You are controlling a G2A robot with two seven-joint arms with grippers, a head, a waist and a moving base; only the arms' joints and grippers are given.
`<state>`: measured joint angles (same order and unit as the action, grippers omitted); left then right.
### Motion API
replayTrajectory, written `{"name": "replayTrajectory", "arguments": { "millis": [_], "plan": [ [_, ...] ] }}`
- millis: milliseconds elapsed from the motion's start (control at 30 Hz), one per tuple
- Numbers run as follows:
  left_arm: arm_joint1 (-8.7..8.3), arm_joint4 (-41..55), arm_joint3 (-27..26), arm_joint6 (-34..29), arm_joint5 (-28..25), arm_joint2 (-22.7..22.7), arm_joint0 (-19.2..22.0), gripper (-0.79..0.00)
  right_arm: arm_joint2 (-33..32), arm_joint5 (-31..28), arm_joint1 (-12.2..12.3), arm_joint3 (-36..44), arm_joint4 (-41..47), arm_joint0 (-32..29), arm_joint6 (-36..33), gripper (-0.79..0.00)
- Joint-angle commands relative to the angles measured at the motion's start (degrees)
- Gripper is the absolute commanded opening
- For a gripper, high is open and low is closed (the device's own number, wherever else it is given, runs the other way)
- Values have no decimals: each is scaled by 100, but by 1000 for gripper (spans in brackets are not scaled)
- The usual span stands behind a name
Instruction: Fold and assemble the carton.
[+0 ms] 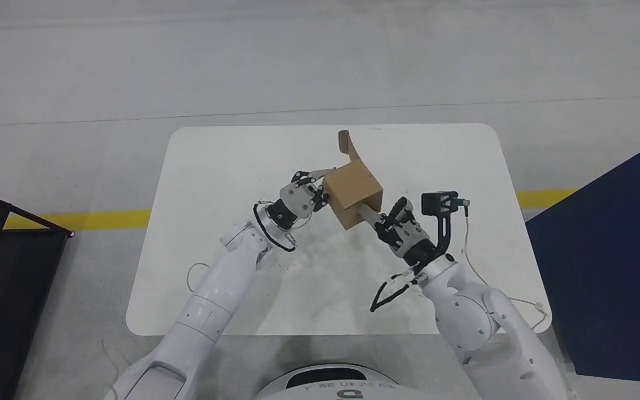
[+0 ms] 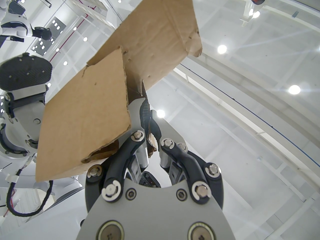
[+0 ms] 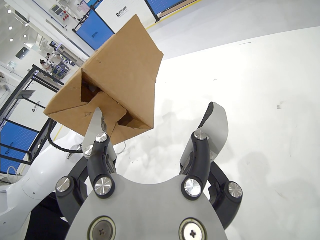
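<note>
A brown carton [image 1: 352,190] is held up above the middle of the white table [image 1: 230,180], one flap sticking up at its far side. My left gripper [image 1: 308,193] is at the carton's left side; in the left wrist view it [image 2: 147,123] is shut on a flap edge of the carton [image 2: 150,41]. My right gripper [image 1: 386,215] is at the carton's lower right. Seen from the right wrist, the gripper [image 3: 155,118] is open, one fingertip [image 3: 96,117] lying against the folded end flaps of the carton [image 3: 125,71], the other finger free over the table [image 3: 250,88].
A black frame [image 1: 20,235] stands off the table's left side and a blue panel [image 1: 600,270] off its right. A yellow floor line [image 1: 100,218] runs under the table. The tabletop around the carton is bare.
</note>
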<state>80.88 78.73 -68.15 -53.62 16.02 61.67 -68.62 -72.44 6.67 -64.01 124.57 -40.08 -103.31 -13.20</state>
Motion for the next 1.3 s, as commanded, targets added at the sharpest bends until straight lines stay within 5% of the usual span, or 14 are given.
{"name": "replayTrajectory", "arguments": {
  "millis": [0,533,1000,1267],
  "plan": [
    [3,-1,14,-4,2,3,9,-785,17,15,-6,1,-17,20,-27,-95],
    [32,10,114,-26,62,21,92,-785,115,197,-55,-3,-193,165,-164,-52],
    [19,-44,171,68,123,134,99,-785,-410,61,-30,371,-114,-579,189,-40],
    [-206,-2941,-501,1285,-684,220,308,-785,-929,-176,-37,470,678,-881,375,-86]
  ]
}}
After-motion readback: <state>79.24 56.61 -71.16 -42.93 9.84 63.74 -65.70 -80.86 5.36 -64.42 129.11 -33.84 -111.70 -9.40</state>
